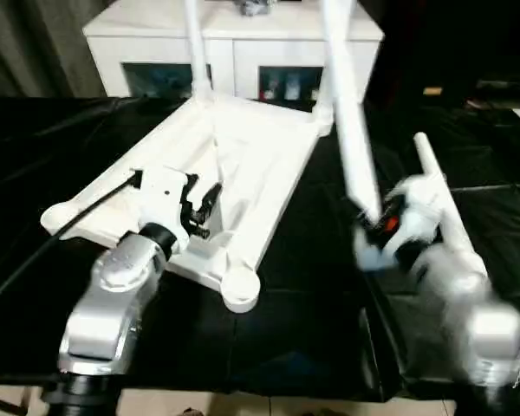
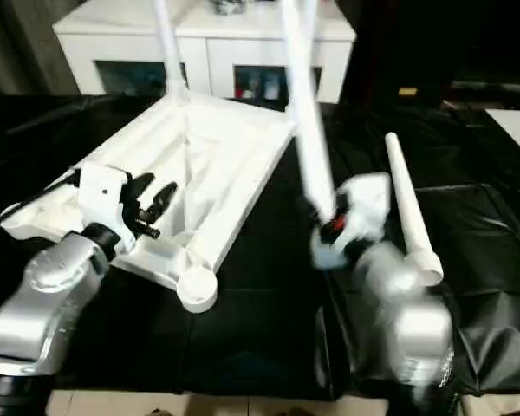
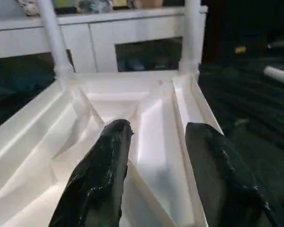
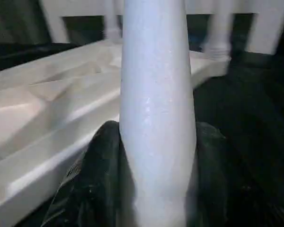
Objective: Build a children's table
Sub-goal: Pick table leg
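The left arm (image 1: 113, 299) reaches forward from the lower left, wrist straight, its tool (image 1: 204, 206) level with the two black fingers (image 3: 102, 175) parted and nothing between them. The right arm (image 2: 407, 325) reaches up from the lower right, blurred; its tool (image 4: 151, 156) is clamped around a leg (image 4: 156, 94) that rises steeply.

The two head views looked forward and down from above the robot's forearms, set slightly apart, both taking in the upturned children's table (image 1: 217, 173) on the black-covered tabletop (image 1: 312, 303) and the white cabinet (image 1: 234, 39) beyond. The left wrist view sat close over the ribbed underside, facing the same cabinet. The right wrist view looked along a white leg (image 4: 156, 109) pressed near its lens, with the table alongside.
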Tool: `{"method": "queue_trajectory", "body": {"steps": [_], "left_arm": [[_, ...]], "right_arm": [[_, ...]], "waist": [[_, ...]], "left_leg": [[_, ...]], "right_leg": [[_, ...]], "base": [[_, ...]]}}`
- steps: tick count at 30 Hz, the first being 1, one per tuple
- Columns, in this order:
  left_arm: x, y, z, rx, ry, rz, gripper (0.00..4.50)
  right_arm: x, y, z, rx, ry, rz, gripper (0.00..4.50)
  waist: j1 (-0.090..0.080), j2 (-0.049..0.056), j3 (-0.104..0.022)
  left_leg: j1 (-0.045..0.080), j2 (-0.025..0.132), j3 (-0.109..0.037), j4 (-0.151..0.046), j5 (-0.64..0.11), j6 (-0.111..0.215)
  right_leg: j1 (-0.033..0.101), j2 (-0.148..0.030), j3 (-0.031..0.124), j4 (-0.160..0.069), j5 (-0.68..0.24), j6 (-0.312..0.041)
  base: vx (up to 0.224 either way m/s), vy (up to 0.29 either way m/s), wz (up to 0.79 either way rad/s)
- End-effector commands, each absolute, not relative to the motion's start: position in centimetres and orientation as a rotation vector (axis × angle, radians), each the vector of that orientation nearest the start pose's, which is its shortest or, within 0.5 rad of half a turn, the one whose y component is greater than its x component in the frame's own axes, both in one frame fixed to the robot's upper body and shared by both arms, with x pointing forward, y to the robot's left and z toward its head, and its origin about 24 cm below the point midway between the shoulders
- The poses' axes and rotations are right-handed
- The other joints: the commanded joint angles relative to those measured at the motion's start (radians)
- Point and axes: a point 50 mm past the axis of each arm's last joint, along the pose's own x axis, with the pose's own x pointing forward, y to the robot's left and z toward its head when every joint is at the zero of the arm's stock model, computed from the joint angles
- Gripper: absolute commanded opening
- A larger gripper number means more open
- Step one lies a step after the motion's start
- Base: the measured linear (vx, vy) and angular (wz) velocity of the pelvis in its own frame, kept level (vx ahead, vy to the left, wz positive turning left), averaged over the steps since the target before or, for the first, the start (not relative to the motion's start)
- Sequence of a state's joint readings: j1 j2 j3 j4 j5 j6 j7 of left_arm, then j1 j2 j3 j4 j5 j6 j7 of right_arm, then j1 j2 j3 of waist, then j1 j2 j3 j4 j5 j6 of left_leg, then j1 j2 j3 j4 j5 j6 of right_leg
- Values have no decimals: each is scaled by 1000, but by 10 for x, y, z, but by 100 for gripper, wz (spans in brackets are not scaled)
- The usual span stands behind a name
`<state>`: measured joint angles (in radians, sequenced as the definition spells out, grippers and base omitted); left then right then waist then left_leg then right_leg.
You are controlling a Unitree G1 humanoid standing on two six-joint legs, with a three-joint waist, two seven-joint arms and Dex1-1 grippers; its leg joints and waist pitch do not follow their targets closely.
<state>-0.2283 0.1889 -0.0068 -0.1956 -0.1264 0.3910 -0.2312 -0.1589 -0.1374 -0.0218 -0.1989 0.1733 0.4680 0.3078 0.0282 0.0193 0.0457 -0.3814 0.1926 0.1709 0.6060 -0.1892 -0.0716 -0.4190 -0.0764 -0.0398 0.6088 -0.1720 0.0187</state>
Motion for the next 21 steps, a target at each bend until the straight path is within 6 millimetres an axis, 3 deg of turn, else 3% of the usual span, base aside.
{"method": "queue_trajectory", "body": {"steps": [1, 5, 14, 21], "left_arm": [[288, 154, 111, 83, -22, -276, 222], [288, 154, 111, 84, -24, -275, 222], [288, 154, 111, 84, -24, -275, 222], [288, 154, 111, 84, -24, -275, 222]], "right_arm": [[275, -142, 98, 17, 48, 363, 185], [276, -141, 98, 11, 46, 360, 185], [276, -141, 98, 11, 46, 360, 185], [276, -141, 98, 11, 46, 360, 185]], "waist": [[-1, -2, -54], [2, 2, -54], [4, 3, -60], [4, 4, -58]], "left_leg": [[12, 18, -9, -84, -337, -20], [14, 19, -10, -85, -335, -24], [8, 20, -8, -82, -252, -14], [10, 20, -7, -82, -264, -14]], "right_leg": [[34, -35, 30, -96, -390, -98], [33, -33, 31, -94, -367, -93], [46, -34, 33, -76, -208, -139], [45, -34, 33, -78, -227, -141]], "base": [[0, 0, 0], [0, 0, 0], [0, 0, 0], [0, 0, 0]]}}
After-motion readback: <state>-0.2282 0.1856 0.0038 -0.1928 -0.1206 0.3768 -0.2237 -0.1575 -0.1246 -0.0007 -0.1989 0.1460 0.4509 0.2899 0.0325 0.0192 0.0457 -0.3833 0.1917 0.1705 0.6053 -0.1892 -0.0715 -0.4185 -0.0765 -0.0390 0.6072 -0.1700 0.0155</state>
